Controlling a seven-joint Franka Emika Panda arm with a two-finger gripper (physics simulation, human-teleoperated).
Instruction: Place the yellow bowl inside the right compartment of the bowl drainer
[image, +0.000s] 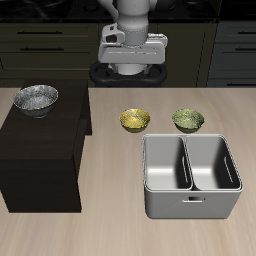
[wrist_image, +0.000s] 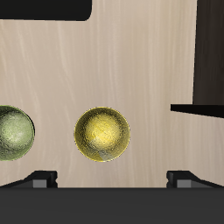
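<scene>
The yellow bowl (image: 134, 120) (wrist_image: 102, 134) rests upright on the wooden table, just behind the bowl drainer (image: 192, 205). This grey tub has two empty wells; its right compartment (image: 213, 163) is the one nearer the green bowl (image: 188, 120) (wrist_image: 13, 133). My gripper (image: 132, 66) (wrist_image: 112, 178) hangs high above the table, behind the yellow bowl and apart from it. It is open, its fingertips (wrist_image: 39, 178) spread wide with nothing between them. The yellow bowl lies well in front of it.
A low black cabinet (image: 42, 150) (wrist_image: 210, 52) stands beside the yellow bowl, with a silver metal bowl (image: 36, 98) on top. The drainer's small handle (image: 195, 199) faces the table's front edge. Dark kitchen cabinets line the back.
</scene>
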